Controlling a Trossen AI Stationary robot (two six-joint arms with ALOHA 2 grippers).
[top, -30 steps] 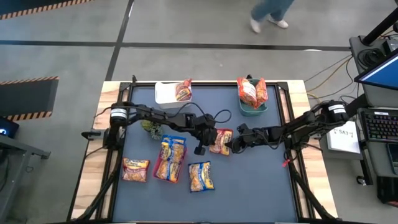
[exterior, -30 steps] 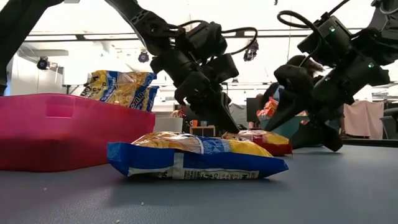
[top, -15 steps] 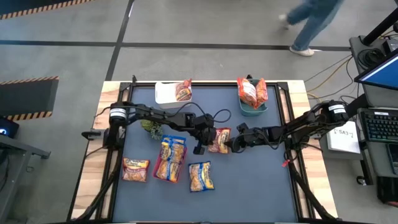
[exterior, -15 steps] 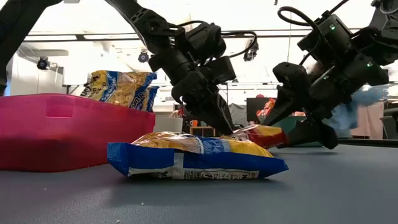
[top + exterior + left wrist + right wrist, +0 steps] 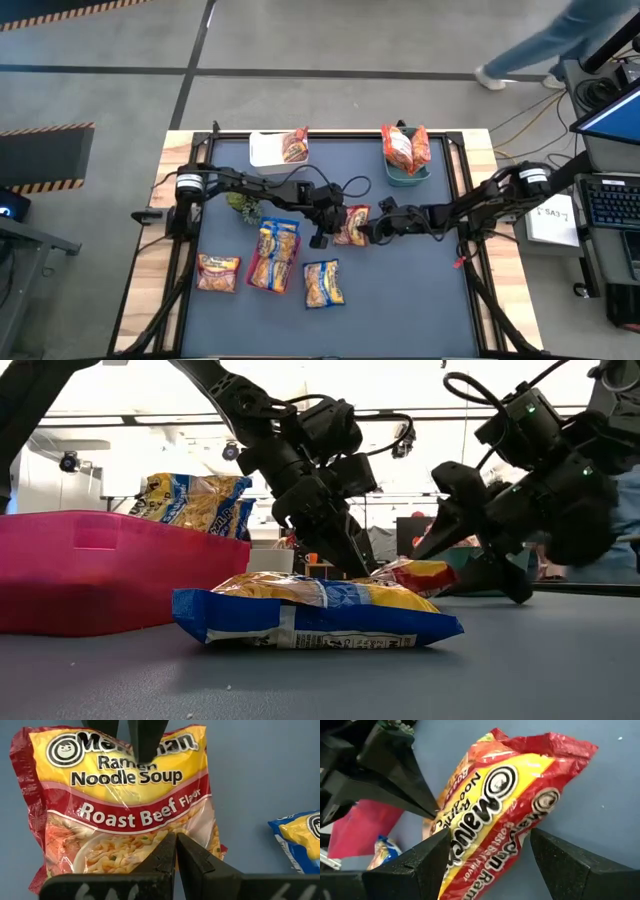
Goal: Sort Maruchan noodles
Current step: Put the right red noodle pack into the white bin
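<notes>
A red and yellow Roast Beef Maruchan noodles packet (image 5: 352,225) lies mid-table between both grippers. My left gripper (image 5: 338,226) is shut, its tips on the packet's left part. My right gripper (image 5: 487,850) is open and comes from the table's right. One of its fingers stands on each side of the packet's right end (image 5: 428,572), which is raised off the table. A blue packet (image 5: 310,610) lies flat nearer the front. More blue packets (image 5: 277,245) rest in the red tray (image 5: 90,575), and an orange one (image 5: 218,272) lies at the front left. My left gripper presses its shut fingertips (image 5: 175,851) down on the packet's face near its left end (image 5: 150,852), slanting down from the table's left. That end stays on the table. My right gripper stays open around the packet's right end (image 5: 520,795), one finger above (image 5: 145,740) and one below. The raised end seems to lean on the lower finger; the touching spot is hidden.
A white container (image 5: 266,150) with one packet stands at the far left. A green bin (image 5: 407,172) with red packets (image 5: 405,145) stands at the far right. A small green plant (image 5: 243,206) sits under my left arm. A person walks on the floor beyond the table.
My right gripper has moved toward the table's left, onto the red packet, and has stayed open. The packet's right end has tipped up off the table, while its left end has stayed down under my left gripper's shut tips.
</notes>
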